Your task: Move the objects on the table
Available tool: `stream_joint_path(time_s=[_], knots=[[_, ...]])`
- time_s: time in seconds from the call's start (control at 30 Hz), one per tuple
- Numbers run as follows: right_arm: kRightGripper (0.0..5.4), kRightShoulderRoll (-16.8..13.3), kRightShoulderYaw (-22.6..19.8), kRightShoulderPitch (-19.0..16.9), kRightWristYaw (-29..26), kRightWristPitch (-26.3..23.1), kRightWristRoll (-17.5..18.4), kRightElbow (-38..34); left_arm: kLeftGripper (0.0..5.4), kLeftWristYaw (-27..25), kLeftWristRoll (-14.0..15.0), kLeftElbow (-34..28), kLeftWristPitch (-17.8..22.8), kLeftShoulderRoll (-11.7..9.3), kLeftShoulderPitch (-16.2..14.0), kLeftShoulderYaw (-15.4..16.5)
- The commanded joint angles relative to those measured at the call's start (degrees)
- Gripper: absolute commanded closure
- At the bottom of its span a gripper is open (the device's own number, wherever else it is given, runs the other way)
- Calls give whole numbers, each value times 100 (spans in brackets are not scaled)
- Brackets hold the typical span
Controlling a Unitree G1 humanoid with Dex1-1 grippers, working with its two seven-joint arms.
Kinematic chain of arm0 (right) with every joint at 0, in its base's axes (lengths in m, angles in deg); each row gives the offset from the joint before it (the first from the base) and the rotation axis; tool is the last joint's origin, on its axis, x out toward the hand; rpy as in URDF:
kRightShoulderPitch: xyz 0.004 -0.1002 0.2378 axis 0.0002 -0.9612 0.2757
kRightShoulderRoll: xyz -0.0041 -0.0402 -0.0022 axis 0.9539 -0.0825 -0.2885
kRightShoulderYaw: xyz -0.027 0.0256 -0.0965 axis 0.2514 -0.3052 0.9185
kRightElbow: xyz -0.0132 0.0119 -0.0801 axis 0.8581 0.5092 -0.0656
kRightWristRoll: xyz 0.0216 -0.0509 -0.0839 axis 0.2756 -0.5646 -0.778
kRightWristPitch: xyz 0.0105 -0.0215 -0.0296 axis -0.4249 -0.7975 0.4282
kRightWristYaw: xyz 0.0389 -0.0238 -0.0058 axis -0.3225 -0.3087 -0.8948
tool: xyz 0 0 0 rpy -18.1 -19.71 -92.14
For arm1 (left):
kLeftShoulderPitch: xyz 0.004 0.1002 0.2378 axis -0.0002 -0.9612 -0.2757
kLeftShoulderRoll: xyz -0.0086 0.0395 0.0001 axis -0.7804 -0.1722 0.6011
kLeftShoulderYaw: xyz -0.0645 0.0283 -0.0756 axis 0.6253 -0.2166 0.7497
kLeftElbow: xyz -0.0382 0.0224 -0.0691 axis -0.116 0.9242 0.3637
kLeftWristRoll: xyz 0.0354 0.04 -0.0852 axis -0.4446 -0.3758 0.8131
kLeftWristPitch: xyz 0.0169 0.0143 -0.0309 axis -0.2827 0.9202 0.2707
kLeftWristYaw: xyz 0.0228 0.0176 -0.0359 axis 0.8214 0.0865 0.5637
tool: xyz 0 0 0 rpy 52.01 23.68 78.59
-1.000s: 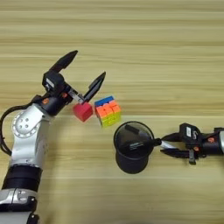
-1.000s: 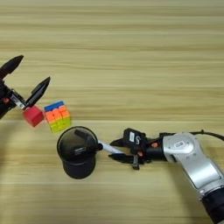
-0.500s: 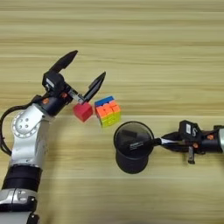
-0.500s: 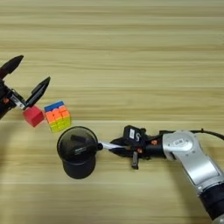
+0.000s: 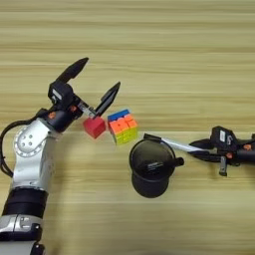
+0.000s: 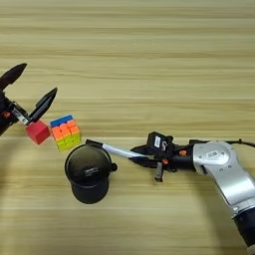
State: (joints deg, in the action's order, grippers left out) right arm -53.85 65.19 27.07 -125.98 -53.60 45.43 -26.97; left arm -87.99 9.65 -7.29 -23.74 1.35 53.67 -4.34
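I see a black mesh cup [image 5: 151, 168] standing up on the wood. It is round like a can and its top is open. I can look down into it, and it is dark inside. It sits near the front, a bit right of the middle. I also see a red cube, a colourful puzzle cube and a white pen.

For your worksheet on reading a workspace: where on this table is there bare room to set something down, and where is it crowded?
Free: the wide band of table beyond both grippers, and the near strip in front of the mesh cup. Crowded: the middle, where the open left gripper sits by the red cube and puzzle cube, and the right gripper holds the white pen at the cup's rim.
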Motion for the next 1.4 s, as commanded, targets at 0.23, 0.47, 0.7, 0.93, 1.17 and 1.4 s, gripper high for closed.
stream_joint_path(time_s=[0.23, 0.47, 0.7, 0.93, 1.17, 1.4], knots=[[464, -614, -649, 375, -325, -494, 613, -1522, 0, -16, -23, 73, 28, -50, 103, 5], [464, -967, -637, 614, -617, -851, 800, -2302, 0, 33, -51, 63, 24, -10, 112, -21], [464, -1279, -520, 638, -908, -1095, 818, -2647, 0, 69, -57, 31, 22, 26, 71, -46], [464, -1382, -180, 668, -1115, -1219, 692, -2690, 0, 68, -55, 47, 11, 40, 67, -47], [464, -1380, 41, 704, -1180, -1209, 526, -2569, 0, 72, -60, 56, 2, 50, 58, -46], [464, -1377, 177, 720, -1183, -1111, 328, -2364, 0, 73, -63, 60, -4, 55, 51, -48]])
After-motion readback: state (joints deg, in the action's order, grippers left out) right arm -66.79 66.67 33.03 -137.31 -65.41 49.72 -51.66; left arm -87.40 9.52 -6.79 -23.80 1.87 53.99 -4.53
